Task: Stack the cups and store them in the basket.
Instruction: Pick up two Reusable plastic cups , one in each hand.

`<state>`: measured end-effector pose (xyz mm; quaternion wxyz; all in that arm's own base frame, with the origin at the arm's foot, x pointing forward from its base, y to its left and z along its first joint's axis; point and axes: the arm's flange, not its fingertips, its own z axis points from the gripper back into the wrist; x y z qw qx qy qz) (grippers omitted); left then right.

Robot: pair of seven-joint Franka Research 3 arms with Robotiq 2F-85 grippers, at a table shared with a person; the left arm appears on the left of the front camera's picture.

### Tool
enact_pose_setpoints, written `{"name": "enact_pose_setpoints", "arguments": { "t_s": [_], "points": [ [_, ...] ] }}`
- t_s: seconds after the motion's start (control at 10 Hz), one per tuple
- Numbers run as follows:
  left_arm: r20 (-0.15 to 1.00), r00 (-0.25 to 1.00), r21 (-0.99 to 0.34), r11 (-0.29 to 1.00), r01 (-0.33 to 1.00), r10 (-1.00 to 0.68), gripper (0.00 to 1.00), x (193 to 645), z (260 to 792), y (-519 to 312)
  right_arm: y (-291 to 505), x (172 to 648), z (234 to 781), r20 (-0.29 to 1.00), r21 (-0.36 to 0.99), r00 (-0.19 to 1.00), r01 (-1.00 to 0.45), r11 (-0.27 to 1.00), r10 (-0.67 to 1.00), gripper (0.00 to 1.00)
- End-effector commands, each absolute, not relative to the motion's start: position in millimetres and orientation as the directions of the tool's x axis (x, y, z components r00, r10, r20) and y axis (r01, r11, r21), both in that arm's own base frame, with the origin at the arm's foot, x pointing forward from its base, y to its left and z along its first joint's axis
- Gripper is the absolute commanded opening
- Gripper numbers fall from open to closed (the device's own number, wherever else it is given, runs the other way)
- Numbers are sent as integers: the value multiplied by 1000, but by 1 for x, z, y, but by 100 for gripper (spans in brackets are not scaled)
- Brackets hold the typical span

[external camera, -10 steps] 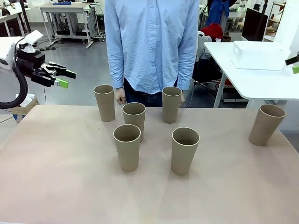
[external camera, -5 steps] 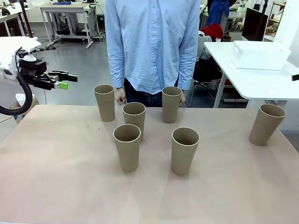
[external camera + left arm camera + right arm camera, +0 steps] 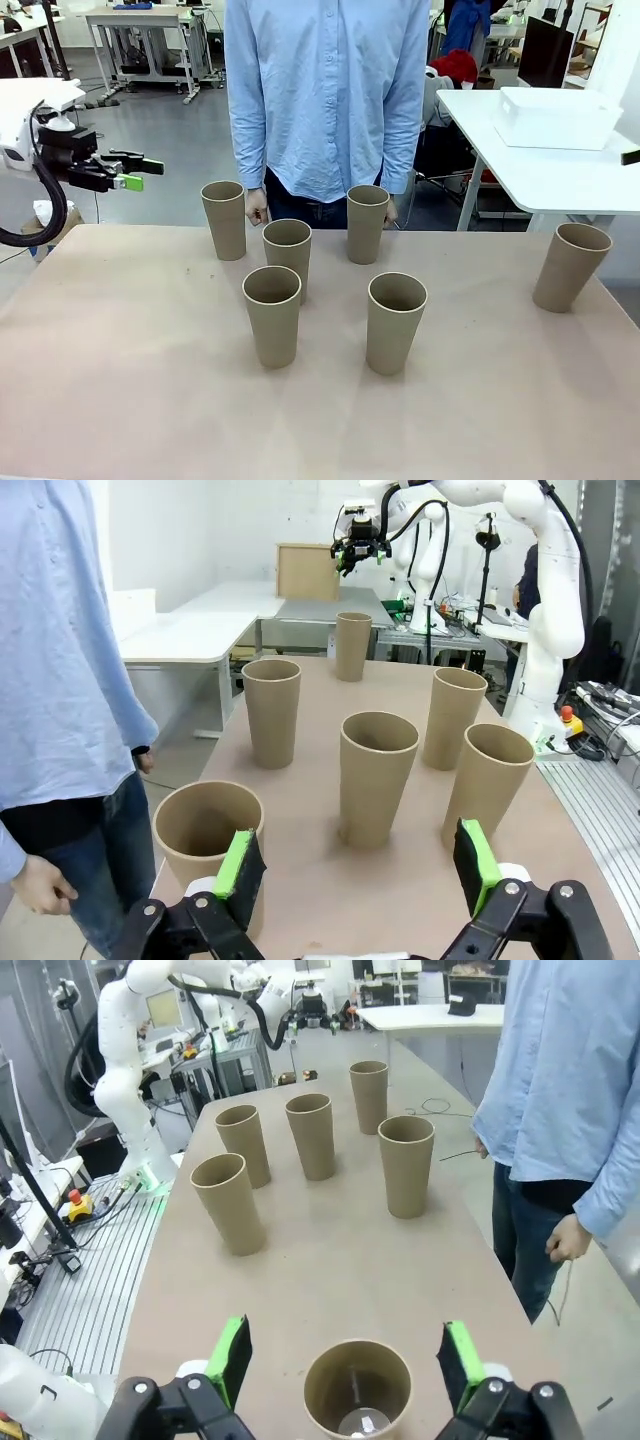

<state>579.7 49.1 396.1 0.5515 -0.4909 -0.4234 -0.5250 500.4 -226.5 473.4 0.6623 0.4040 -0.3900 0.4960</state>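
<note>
Six cups (image 3: 272,315) stand on the brown tabletop (image 3: 120,380); the basket (image 3: 557,118) sits apart on a white tabletop (image 3: 540,172). Left tool (image 3: 358,865) and right tool (image 3: 345,1360) are open, empty. Cups stand near together: a finger may tip a neighbour.

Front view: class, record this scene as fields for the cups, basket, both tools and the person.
cups: six, all upright on the table, none stacked
layout: five grouped mid-table; lone cup near the right edge
basket: on a white side table, far right, apart from the cups
left tool: open, raised off the table's left end
right tool: open, pointed at the lone cup
person: standing at the far side, hands lowered
</note>
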Motion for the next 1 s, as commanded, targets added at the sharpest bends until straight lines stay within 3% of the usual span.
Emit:
{"name": "enact_pose_setpoints", "arguments": {
  "t_s": [0.0,0.2,0.9],
  "points": [
    [994,78,-82,-52,995,-82,100,597,371,57,-258,516,446,964,75,114,-984,164,240,100],
    [999,-5,4,-17,1000,-37,100,608,352,66,-284,515,404,988,9,29,-991,131,151,100],
    [996,-82,82,-8,997,22,100,644,275,44,-270,521,262,998,49,53,-990,132,22,100]
  ]
}}
